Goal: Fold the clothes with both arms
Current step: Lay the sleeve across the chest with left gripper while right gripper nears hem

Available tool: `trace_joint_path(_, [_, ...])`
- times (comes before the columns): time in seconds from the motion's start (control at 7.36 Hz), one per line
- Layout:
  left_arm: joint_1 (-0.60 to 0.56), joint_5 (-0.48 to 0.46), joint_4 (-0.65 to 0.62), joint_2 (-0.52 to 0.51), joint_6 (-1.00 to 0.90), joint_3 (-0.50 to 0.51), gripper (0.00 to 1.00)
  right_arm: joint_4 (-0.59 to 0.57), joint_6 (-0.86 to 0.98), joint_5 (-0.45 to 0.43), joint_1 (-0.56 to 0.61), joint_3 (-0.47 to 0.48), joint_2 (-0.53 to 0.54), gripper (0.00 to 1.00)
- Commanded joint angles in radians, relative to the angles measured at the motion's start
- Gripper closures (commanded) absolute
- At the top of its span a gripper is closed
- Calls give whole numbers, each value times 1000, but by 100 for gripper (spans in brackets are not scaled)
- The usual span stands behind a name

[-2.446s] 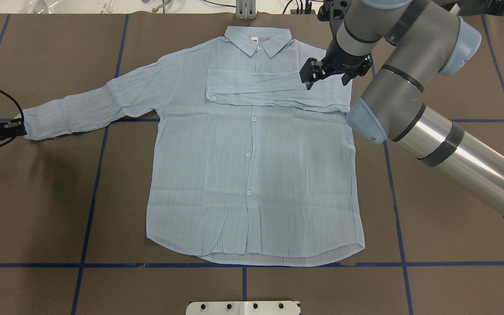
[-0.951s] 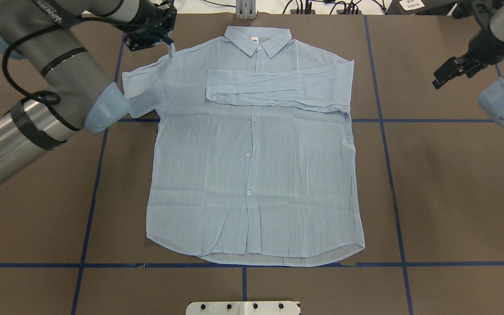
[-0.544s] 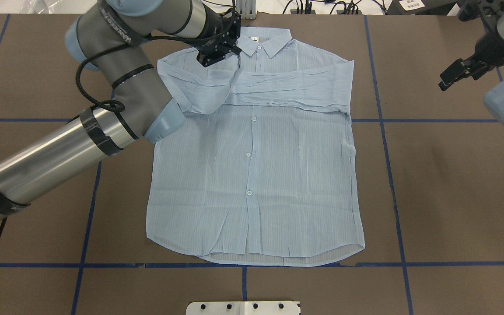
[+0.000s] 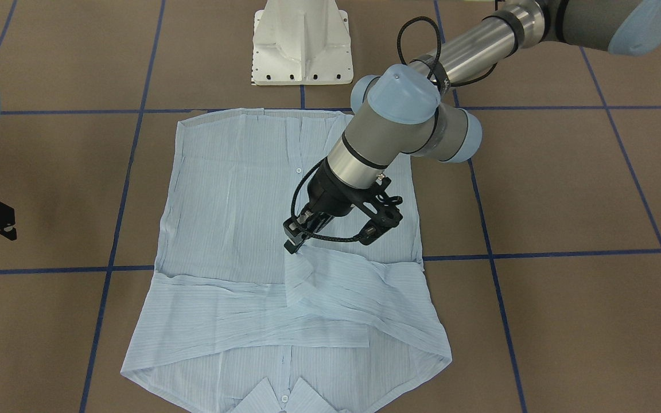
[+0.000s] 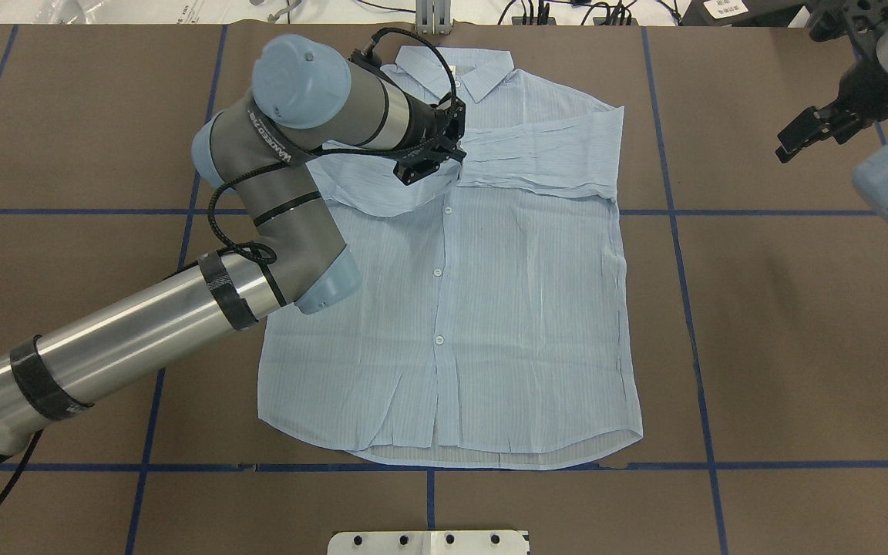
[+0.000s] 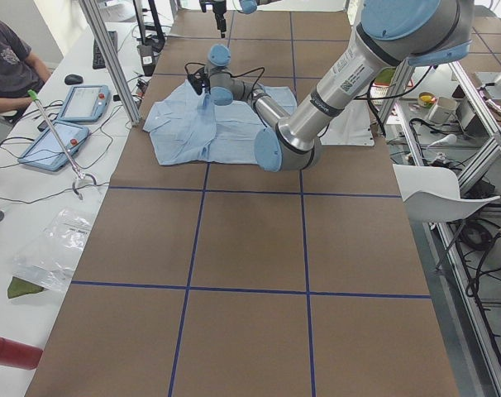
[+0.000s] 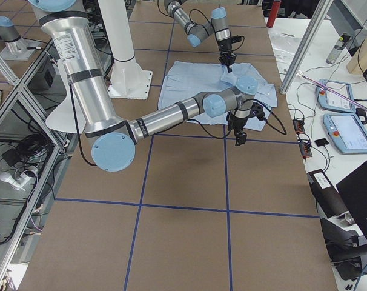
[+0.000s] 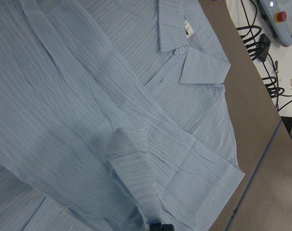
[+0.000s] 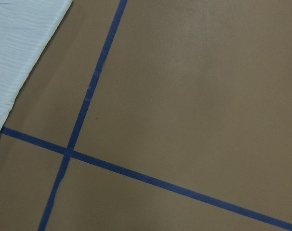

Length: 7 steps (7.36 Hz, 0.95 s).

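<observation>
- The left gripper (image 5: 450, 154) has carried its load further across the chest since half a second ago, from beside the collar (image 5: 482, 73) to a spot over the button line, and the left arm (image 5: 143, 331) reaches further over the shirt (image 5: 490, 308).
- The right gripper (image 5: 798, 139) has hardly shifted. It hangs over bare brown surface (image 5: 798, 347), well apart from the shirt's edge on that side.
- The left jaws are clamped on the cuff end of the raised sleeve (image 4: 353, 287), which slopes down from the pinch to the shoulder. Part of it already lies across the chest.
- In the left wrist view the raised sleeve rises as a narrow fold towards the camera, with the buttoned collar beyond it.
- The folded sleeve (image 5: 544, 158) lies flat across the upper chest. Its cuff end is hidden under the left gripper and the raised sleeve.
- The shirt lies front up and buttoned, spread flat in the middle of the surface. Its collar is at the far edge from the robot and its hem lies just short of a blue tape line (image 5: 567, 465).
- Whether the right jaws are apart or together cannot be told. The right wrist view shows only brown surface, crossing tape lines and a corner of pale cloth.
- The right arm (image 5: 887, 181) enters at the far right corner.
</observation>
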<state>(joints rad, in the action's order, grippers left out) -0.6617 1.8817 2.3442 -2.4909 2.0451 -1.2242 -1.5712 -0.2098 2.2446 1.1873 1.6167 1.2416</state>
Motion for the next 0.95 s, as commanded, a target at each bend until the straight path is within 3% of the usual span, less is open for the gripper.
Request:
trace_joint_path(0.0, [33,-29,9,-57,50,26,100,5,1,1,0,-17,-1,0])
trace_joint_path(0.68, [63,-79,93,-80,52,114,100,5,1,0,0,-20,9,0])
trace_joint_path(0.82, [106,-81,93,-89,50,115,47,5,1,0,0,-21,7,0])
